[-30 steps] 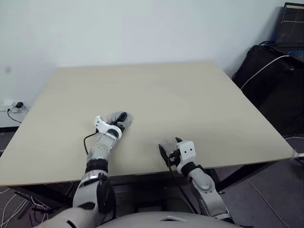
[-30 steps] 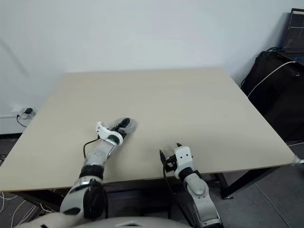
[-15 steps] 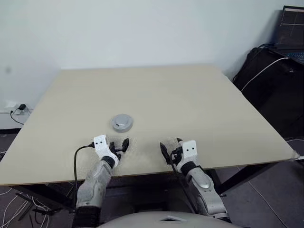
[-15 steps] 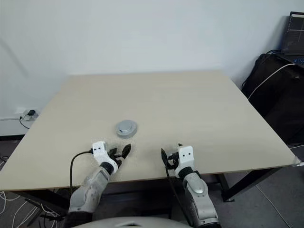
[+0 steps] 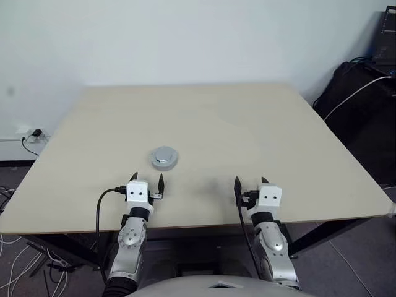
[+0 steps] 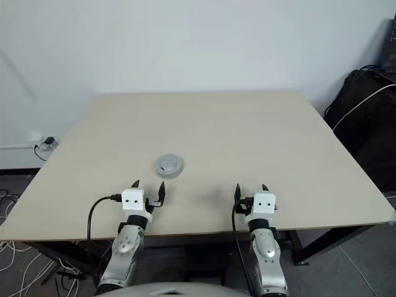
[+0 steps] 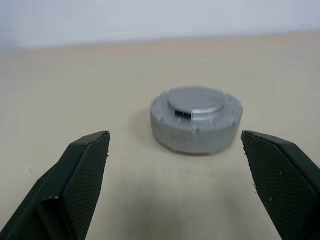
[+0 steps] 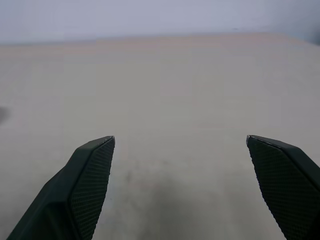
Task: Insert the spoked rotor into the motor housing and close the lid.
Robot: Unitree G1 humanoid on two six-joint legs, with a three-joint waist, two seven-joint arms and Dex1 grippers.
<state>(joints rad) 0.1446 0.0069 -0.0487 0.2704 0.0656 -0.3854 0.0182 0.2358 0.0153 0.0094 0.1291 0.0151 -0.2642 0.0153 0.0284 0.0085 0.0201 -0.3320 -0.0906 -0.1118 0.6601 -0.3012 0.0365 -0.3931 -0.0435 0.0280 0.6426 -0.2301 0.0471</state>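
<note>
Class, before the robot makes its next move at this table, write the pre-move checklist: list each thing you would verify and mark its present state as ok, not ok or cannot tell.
1. Lid on the motor housing: ok, the silver cap covers the top.
2. Lid fully seated: cannot tell.
3. Rotor inside: cannot tell, the lid hides it.
4. Left hand empty and apart from the assembly: ok, open, short of the housing.
5. Right hand empty: ok, open over bare table.
6. Assembly away from the table edges: ok.
</note>
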